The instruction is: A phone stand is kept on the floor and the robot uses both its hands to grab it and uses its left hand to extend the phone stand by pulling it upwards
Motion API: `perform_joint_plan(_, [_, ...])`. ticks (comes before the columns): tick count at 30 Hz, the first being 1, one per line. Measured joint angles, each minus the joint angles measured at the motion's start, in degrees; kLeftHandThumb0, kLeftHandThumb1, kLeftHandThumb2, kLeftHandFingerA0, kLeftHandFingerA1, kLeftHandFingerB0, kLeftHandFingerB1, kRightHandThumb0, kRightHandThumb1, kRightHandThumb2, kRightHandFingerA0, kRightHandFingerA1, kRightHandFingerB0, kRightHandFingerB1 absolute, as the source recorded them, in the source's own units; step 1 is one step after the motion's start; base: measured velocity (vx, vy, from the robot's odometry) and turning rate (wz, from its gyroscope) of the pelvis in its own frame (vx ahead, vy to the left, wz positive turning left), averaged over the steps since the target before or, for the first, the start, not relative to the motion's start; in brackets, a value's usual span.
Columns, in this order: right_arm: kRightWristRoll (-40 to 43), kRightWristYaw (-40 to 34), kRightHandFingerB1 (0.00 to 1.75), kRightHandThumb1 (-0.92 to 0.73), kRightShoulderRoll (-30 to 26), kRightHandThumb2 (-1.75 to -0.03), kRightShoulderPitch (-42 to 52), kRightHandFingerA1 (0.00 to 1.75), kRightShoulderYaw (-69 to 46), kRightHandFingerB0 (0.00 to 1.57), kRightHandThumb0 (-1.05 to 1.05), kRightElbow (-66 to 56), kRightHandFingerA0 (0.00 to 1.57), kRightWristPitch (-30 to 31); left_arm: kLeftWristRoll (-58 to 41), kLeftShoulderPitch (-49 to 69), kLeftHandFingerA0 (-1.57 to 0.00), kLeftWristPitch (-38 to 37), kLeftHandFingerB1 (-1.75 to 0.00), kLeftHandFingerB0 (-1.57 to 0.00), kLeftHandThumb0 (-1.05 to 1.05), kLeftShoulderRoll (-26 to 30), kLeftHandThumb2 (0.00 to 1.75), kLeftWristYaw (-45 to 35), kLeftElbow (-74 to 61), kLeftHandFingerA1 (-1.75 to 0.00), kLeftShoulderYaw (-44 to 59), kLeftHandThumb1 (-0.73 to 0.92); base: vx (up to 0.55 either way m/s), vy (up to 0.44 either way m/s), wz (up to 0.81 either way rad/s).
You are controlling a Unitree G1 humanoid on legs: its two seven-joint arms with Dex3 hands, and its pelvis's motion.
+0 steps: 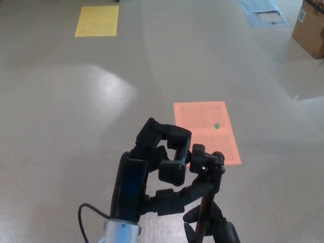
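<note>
Low in the middle of the head view, the left hand [154,164] comes up from the bottom edge on its black forearm, a grey cuff and a loop of dark cable showing just beneath it. Its fingers [174,152] curl over and close toward the thumb, wrapped at the top end of the phone stand [205,169], whose black head sits touching the hand's right side. From that head a thin dark pole drops almost straight down to the bottom edge, a reddish tint along it. At the foot of that pole, just right of the left forearm, sits the right hand [217,228], only partly in frame; it lies against the pole, but whether its fingers are closed round it I cannot tell. Behind the stand's head, on the pale speckled floor [66,126], lies an orange rectangle [205,131] with a small green dot [216,126] on it. Far up at the left lies a yellow rectangle [96,21]. Up at the top right, a blue sheet [260,11] lies on the floor, and a cardboard box [310,28] stands at the right edge.
</note>
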Motion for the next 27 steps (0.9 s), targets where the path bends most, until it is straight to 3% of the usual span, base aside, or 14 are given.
perform_joint_plan(3, [0.3,-0.4,1.75,-0.92,0.0,-0.74,-0.3,1.75,-0.1,1.10,-0.54,1.1,1.26,-1.2,0.5,-0.2,-0.74,0.5,-1.75,-0.53,-0.26,0.1,0.57,0.1,-1.2,-1.75,-0.5,0.77,0.00,0.000,0.00])
perform_joint_plan(4, [0.3,-0.6,1.75,-0.92,0.0,-0.75,-0.4,1.75,-0.1,1.12,-0.54,1.3,1.27,-1.4,0.7,-0.4,-1.09,0.7,-1.30,-0.84,-0.39,0.1,0.84,0.1,-1.6,-1.44,-0.6,0.58,0.00,0.000,0.00])
perform_joint_plan(6, [0.4,-1.2,1.75,-0.92,0.0,-0.69,-0.8,1.75,-0.3,1.11,-0.49,1.8,1.28,-2.0,1.5,-2.6,-1.13,1.1,-1.30,-0.86,-0.38,0.3,0.85,0.1,-3.2,-1.45,-0.9,0.57,0.00,0.000,0.00])
perform_joint_plan(7, [0.4,-1.4,1.75,-0.92,0.0,-0.69,-0.9,1.75,-0.4,1.11,-0.49,2.0,1.28,-2.2,1.8,-3.6,-1.13,1.3,-1.30,-0.86,-0.38,0.3,0.85,0.1,-3.9,-1.45,-1.0,0.57,0.00,0.000,0.00])
perform_joint_plan(8, [0.5,-1.7,1.75,-0.92,0.0,-0.69,-1.1,1.75,-0.5,1.11,-0.48,2.2,1.28,-2.4,2.3,-5.0,-0.79,1.8,-1.75,-0.52,-0.23,0.2,0.59,0.1,-5.1,-1.75,-1.0,0.73,0.00,0.000,0.00])
perform_joint_plan(9, [0.5,-1.8,1.66,-0.74,0.0,-0.94,-1.2,1.75,-0.6,1.25,-0.71,2.3,1.43,-2.5,2.5,-6.0,-0.84,2.2,-1.75,-0.58,-0.21,0.2,0.60,0.1,-6.1,-1.75,-1.1,0.70,0.00,0.000,0.00])
perform_joint_plan(17, [0.5,-3.5,1.67,-0.69,0.0,-0.90,-2.4,1.75,-1.5,1.24,-0.74,3.7,1.39,-3.5,2.9,-18.2,-0.94,6.8,-1.75,-0.66,-0.25,-0.9,0.60,-1.5,-10.8,-1.75,-0.6,0.68,0.00,0.000,0.00])
perform_joint_plan(27, [0.5,-4.9,1.67,-0.69,0.0,-0.90,-3.2,1.75,-1.9,1.25,-0.72,4.9,1.42,-4.7,2.9,-31.7,-0.95,12.0,-1.75,-0.69,-0.24,-1.1,0.59,-3.5,-11.7,-1.75,1.4,0.67,0.00,0.000,0.00])
